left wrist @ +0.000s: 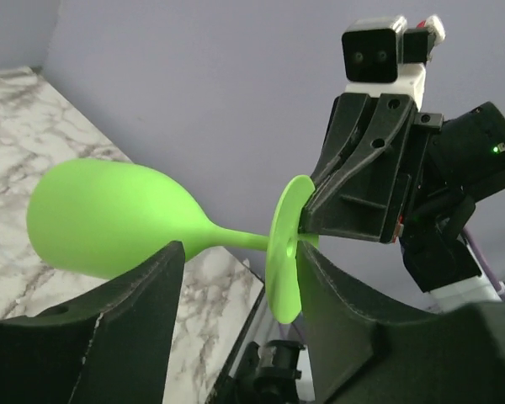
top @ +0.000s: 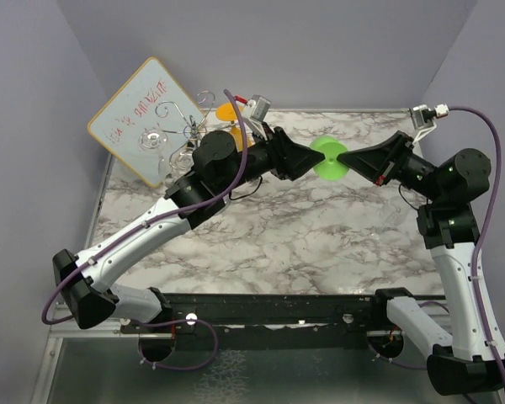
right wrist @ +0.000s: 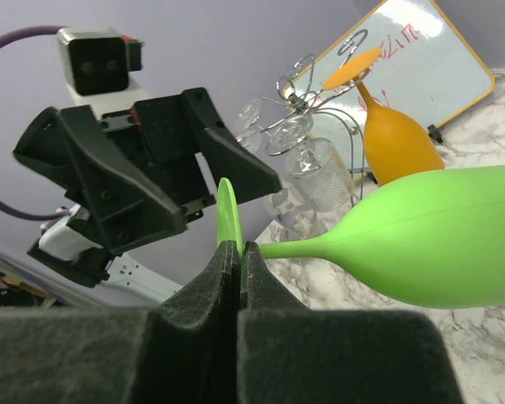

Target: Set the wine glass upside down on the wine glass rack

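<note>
The green wine glass [top: 326,151] hangs level in the air between both grippers, above the middle of the table. My right gripper [right wrist: 238,249] is shut on the rim of its round foot [left wrist: 284,252]. My left gripper [left wrist: 240,263] is open, its fingers [left wrist: 135,311] straddling the edge of the foot but not yet closed on it, and it faces the right gripper [top: 347,158]. The bowl [right wrist: 438,240] points away from the foot. The chrome wine glass rack [top: 181,130] stands at the back left, behind the left gripper [top: 303,160]. An orange glass [right wrist: 396,139] hangs upside down on it.
A whiteboard [top: 139,118] leans behind the rack. Clear glasses [right wrist: 316,172] hang on the rack's near arms. The marble table [top: 320,236] is walled by purple panels on three sides. The left arm's forearm [top: 151,236] crosses the left half of the table.
</note>
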